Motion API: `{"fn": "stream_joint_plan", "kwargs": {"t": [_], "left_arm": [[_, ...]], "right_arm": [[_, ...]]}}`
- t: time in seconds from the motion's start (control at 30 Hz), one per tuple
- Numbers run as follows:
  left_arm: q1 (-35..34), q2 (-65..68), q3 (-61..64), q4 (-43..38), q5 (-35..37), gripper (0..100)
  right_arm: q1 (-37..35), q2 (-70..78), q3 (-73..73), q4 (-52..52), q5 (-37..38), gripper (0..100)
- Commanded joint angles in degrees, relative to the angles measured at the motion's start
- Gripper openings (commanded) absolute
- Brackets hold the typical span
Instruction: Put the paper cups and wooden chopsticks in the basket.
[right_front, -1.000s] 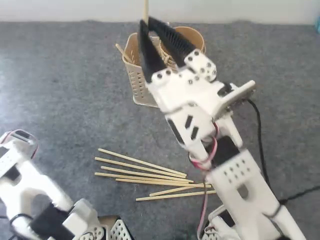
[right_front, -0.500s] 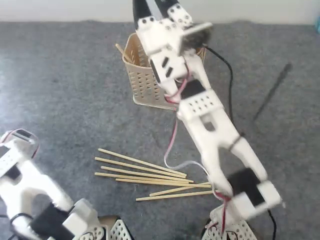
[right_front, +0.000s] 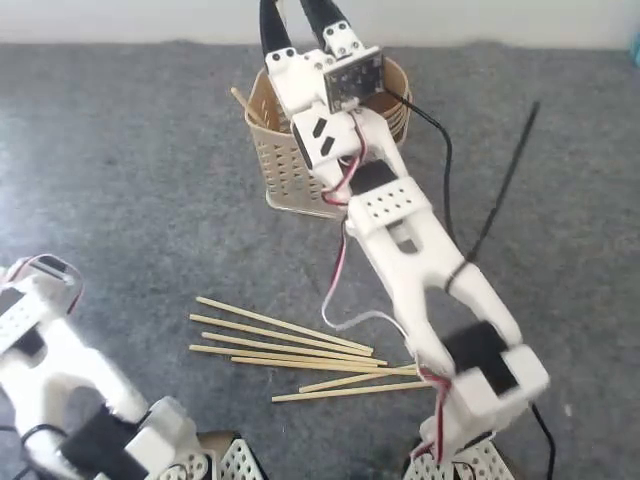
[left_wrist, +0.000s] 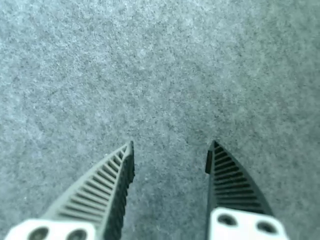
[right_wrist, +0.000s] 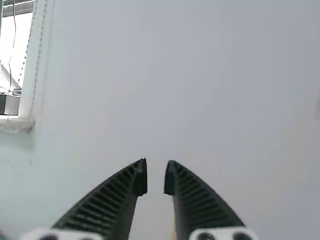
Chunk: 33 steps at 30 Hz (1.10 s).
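High view — right gripper (right_front: 296, 10), fingers narrowly apart, has moved down beyond the basket (right_front: 285, 165); left gripper (left_wrist: 173, 145) gapes wide.

Gripper: my left gripper (left_wrist: 170, 152), fingers (left_wrist: 112, 187) spread apart.
Below: bare grey carpet (left_wrist: 165, 65).

A table covered in rough grey, carpet-like fabric (right_front: 120, 180) stretches back to a pale wall. A beige slotted basket (right_front: 283, 172) stands upright at the far edge, near the middle. Several wooden chopsticks (right_front: 290, 345) lie flat near the front in a loose fan, some touching or crossing at their right ends, well apart from the basket. A thin black cable (right_front: 505, 190) trails across the right side of the fabric. Two white arm bases (right_front: 60, 390) sit at the near edge, one at each side of the chopsticks.
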Motion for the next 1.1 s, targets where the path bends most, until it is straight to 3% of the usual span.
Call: {"fn": "stream_joint_plan", "kwargs": {"t": [0.0, 0.1, 0.3, 0.43, 0.7, 0.9, 1.07], "left_arm": [[0.7, 0.09, -1.27, -1.32, 0.09, 22], [0.7, 0.09, -1.19, -1.32, 0.09, 22], [2.11, 0.09, -1.19, -0.44, -1.58, 22], [4.84, 0.0, -1.63, 2.73, -5.98, 22], [8.53, -8.35, 1.45, 6.42, -11.87, 22], [18.02, -24.35, 6.37, 12.92, -23.56, 22], [32.44, -33.32, 4.97, 28.66, -40.18, 22]], "right_arm": [[0.31, -12.7, 1.93, 8.4, 0.7, 0.6], [0.66, -21.93, 4.57, 20.7, -0.26, 0.8], [2.68, -44.62, 7.91, 55.43, -12.13, 0.9], [2.86, -55.08, 8.09, 74.51, -12.4, 0.9], [2.95, -71.43, 8.09, 98.95, -12.48, 0.8], [2.95, -78.46, 8.18, 114.86, -12.13, 0.9], [2.95, -79.08, 13.71, 124.44, -12.04, 0.9]]}}
